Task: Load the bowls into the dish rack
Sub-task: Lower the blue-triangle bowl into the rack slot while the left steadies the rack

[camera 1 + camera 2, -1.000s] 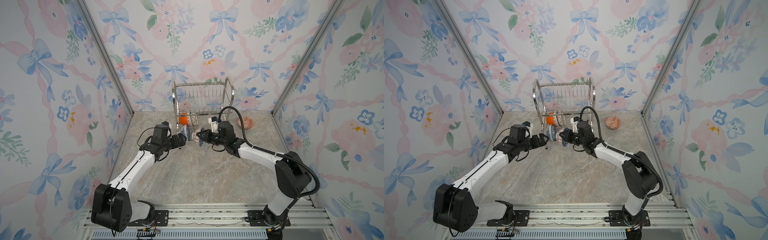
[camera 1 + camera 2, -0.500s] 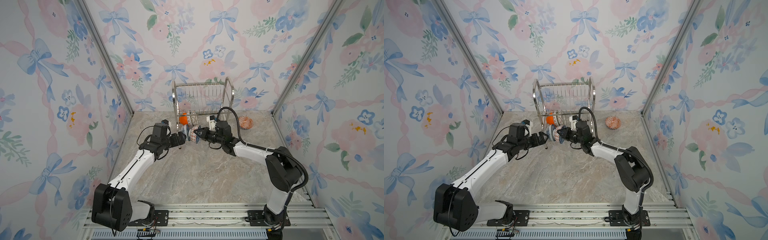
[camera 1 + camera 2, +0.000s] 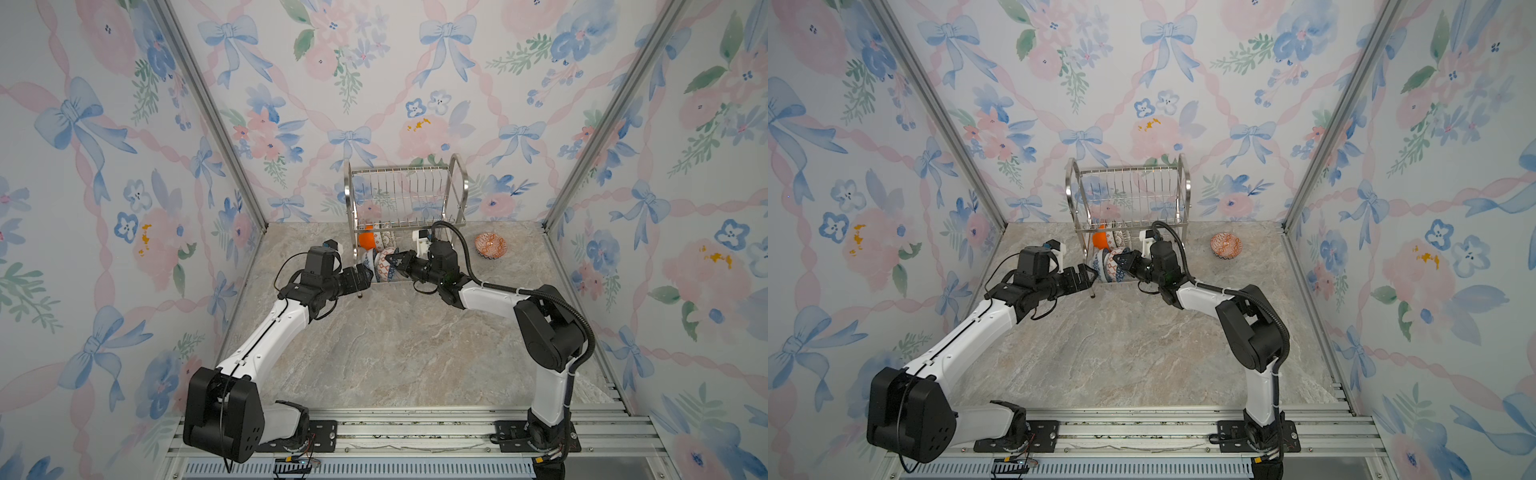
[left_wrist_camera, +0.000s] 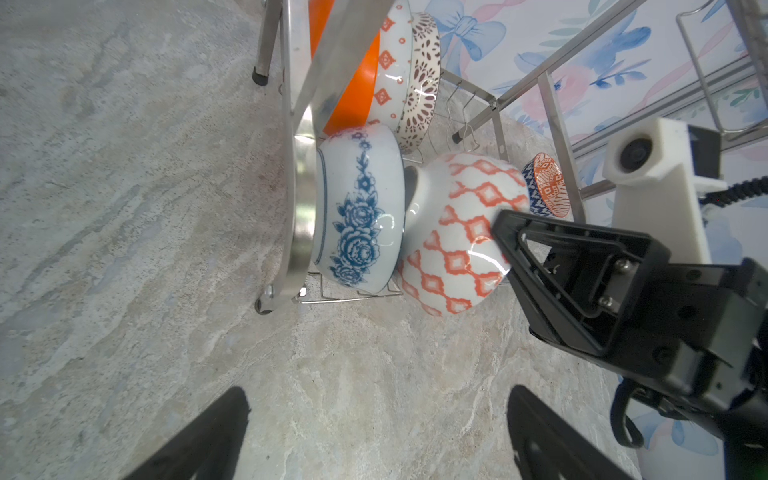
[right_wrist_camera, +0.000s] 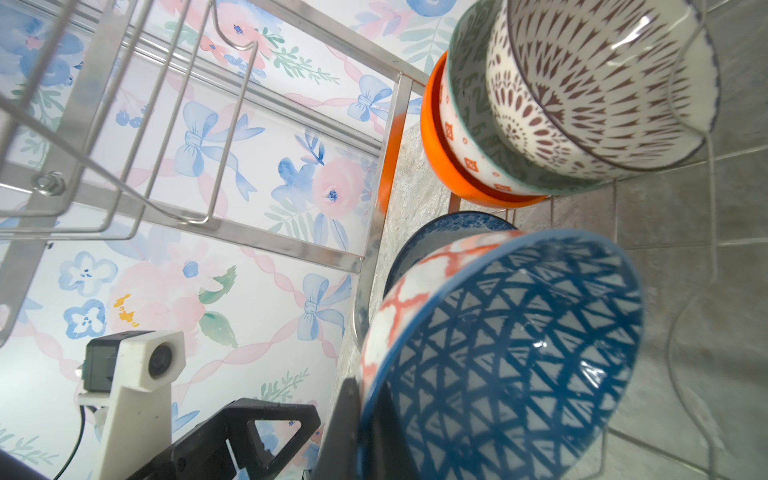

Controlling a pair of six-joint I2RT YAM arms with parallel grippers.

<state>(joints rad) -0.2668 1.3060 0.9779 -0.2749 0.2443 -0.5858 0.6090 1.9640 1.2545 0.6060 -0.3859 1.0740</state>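
My right gripper point(image 5: 370, 399) is shut on the rim of a bowl point(image 4: 457, 232), orange-red lattice outside and dark-blue triangles inside point(image 5: 498, 353). It holds this bowl on edge in the dish rack's point(image 3: 457, 183) lower tier, against the blue-white floral bowl point(image 4: 357, 208) that leans on the rack's side frame point(image 4: 301, 187). Behind them stand the orange bowl point(image 5: 432, 137), the green-white bowl point(image 5: 465, 83) and the dark-lattice bowl point(image 5: 582, 83). My left gripper point(image 4: 378, 399) hangs open over the tabletop just outside that end of the rack point(image 3: 1075, 183), holding nothing.
One orange-patterned bowl point(image 3: 491, 245) lies on the marble tabletop to the right of the rack, also seen in a top view point(image 3: 1226, 245). The rack's upper wire shelf point(image 5: 124, 124) is bare. Floral walls close in the sides and back.
My right gripper has carried its bowl back and a little left into the lower tier, up against the floral bowl. The left arm has hardly moved and stays open.
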